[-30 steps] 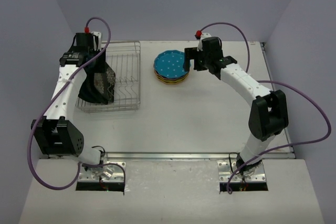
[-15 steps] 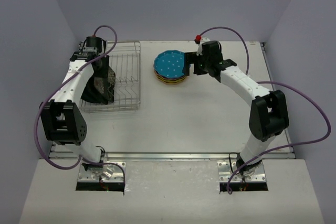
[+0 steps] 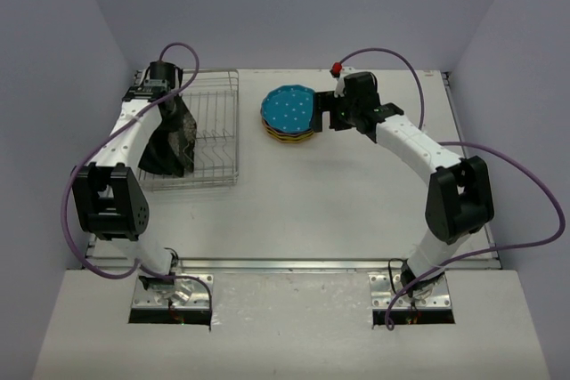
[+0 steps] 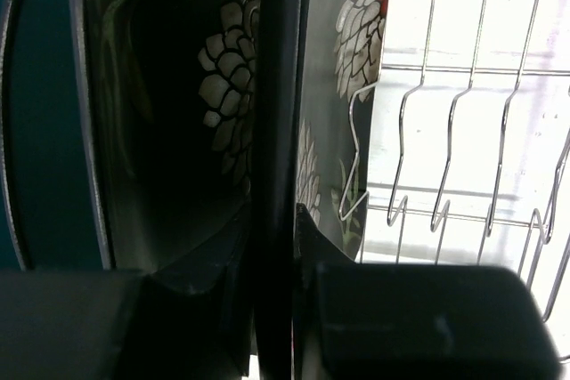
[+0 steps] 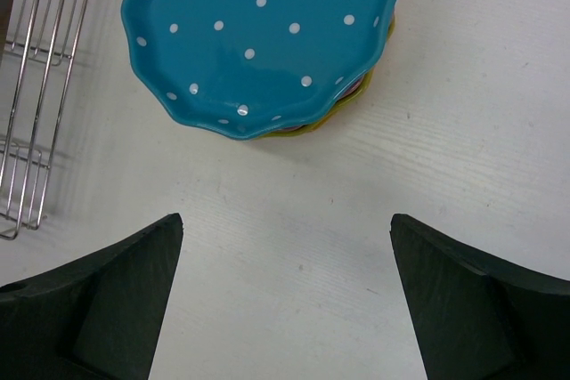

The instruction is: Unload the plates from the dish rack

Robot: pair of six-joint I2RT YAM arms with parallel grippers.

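Left pincer (image 4: 274, 239) is clamped tight on the rim of the black speckled plate (image 3: 175, 143), which stands on edge at the left end of the dish rack (image 3: 214, 131). From the wrist view the rim runs straight up between the two fingers, white flower markings showing either side. It's a thin bite, right at the edge!

Just beside it, further left, stands another black flowered plate (image 4: 44, 131), close enough that I'd worry about it. If the lift goes up crooked, the held plate could drag against that neighbour or snag on the upright tines (image 4: 427, 166) and twist in the grip. A glazed rim held only at one spot looks likely to swing or slip once its weight comes off the wires.

Over on the right, the right pincer (image 5: 285, 229) hangs wide open, holding nothing, just short of the stack on the worktop (image 3: 356, 211), blue dotted plate (image 3: 288, 109) on top. Any careless push forward from there could shove that stack sideways.
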